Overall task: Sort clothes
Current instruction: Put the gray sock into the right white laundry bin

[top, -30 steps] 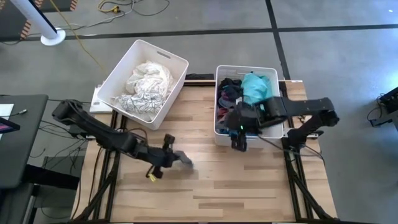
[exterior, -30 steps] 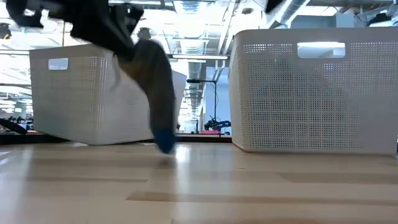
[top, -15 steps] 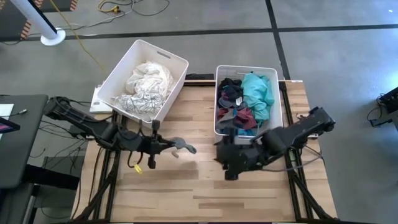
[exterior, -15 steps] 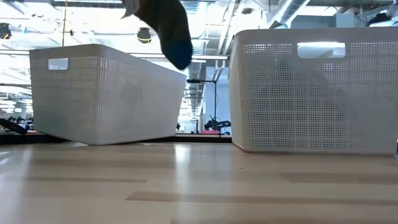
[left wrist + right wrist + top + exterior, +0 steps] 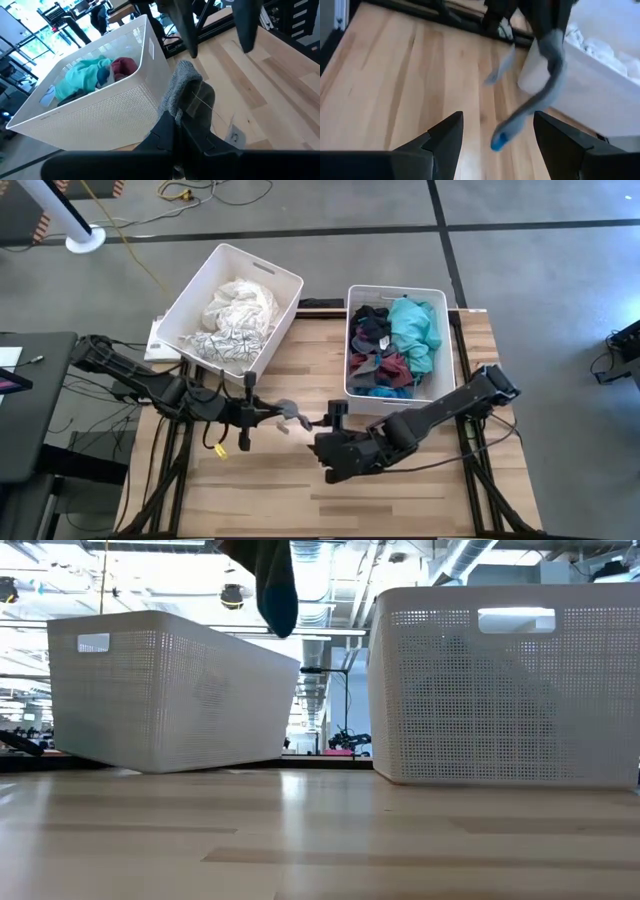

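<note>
while clamped in the left jaws (image 5: 262, 413), grey sock (image 5: 287, 412) aloft.

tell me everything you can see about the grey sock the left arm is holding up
The grey sock is a soft knit garment, heathered grey with a blue toe tip. The left gripper is shut on one end of it and holds it in the air above the wooden table, so it hangs limp and slightly bent, touching nothing else. It sits between the two white bins, in front of them. The right gripper is open and close beside it, facing the sock without touching it.
</note>
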You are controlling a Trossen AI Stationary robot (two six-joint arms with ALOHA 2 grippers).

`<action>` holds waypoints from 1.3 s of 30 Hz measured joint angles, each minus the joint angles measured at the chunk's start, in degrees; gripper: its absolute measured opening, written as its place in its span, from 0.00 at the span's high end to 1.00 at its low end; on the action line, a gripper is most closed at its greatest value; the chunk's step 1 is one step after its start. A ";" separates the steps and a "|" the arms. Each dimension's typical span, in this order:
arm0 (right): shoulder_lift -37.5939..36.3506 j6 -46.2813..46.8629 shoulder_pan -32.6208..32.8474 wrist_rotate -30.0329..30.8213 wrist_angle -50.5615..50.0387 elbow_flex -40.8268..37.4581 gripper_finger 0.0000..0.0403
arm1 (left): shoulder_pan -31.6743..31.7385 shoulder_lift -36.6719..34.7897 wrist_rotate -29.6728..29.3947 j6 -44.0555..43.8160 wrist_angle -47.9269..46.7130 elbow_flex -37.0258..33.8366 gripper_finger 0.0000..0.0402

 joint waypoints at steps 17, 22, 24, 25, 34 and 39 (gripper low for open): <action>0.48 -0.59 -2.75 2.70 7.21 0.00 0.37 | 0.00 0.00 2.14 -0.17 0.77 0.00 0.99; 1.61 -1.35 -3.94 1.16 8.94 0.03 0.37 | 0.00 0.01 3.67 0.03 2.45 0.00 0.99; 3.21 -1.51 -4.35 1.15 9.60 0.00 0.37 | -0.02 0.00 4.82 0.14 3.25 0.02 0.99; 3.61 -1.82 -4.62 1.14 9.77 0.00 0.38 | -0.05 0.00 5.04 0.27 3.49 0.02 0.99; 5.09 -2.66 -5.49 1.20 8.54 0.00 0.60 | -0.68 0.20 5.09 0.70 2.47 0.07 0.99; 4.96 -4.33 -5.25 1.20 8.47 0.00 0.79 | -1.32 0.20 5.09 0.69 1.96 0.07 0.99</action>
